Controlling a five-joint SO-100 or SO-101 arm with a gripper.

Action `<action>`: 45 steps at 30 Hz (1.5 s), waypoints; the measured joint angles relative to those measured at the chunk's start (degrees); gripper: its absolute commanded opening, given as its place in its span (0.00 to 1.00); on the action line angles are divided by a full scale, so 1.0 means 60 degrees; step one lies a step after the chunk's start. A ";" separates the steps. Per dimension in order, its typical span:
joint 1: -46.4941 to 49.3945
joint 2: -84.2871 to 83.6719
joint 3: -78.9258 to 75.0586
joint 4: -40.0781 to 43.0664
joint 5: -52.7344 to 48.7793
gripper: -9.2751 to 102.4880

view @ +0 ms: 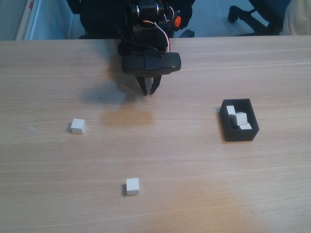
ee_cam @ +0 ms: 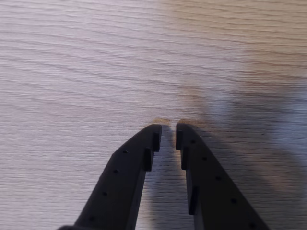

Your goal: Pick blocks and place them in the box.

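Nearest us, one white block (view: pixel 132 186) sits loose on the table (view: pixel 204 184), another (view: pixel 77 125) farther left; three more fill the black box (view: pixel 239 134) at right. Beyond, our gripper (view: pixel 149 90) is down at the table top, closed, empty. We judge the cubes light, rigid; grip opposite flat faces.

No text, label, brand or number can be read — on anything, in either view.
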 measured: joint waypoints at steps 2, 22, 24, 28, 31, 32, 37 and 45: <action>0.0000 0.0000 0.0000 0.0000 0.0000 0.08; 0.1025 0.0000 0.0000 0.0088 -0.0908 0.08; 0.1304 -0.0088 -0.0029 0.0088 -0.0981 0.08; 0.1230 -0.0674 -0.0527 0.0176 -0.0850 0.08; 0.0864 -0.1143 -0.1333 0.0322 -0.0483 0.08; 0.0776 -0.1392 -0.1670 0.0396 -0.0396 0.09; 0.0908 -0.2769 -0.3428 0.1348 -0.0278 0.13; 0.2256 -0.4307 -0.5200 0.1597 -0.1289 0.18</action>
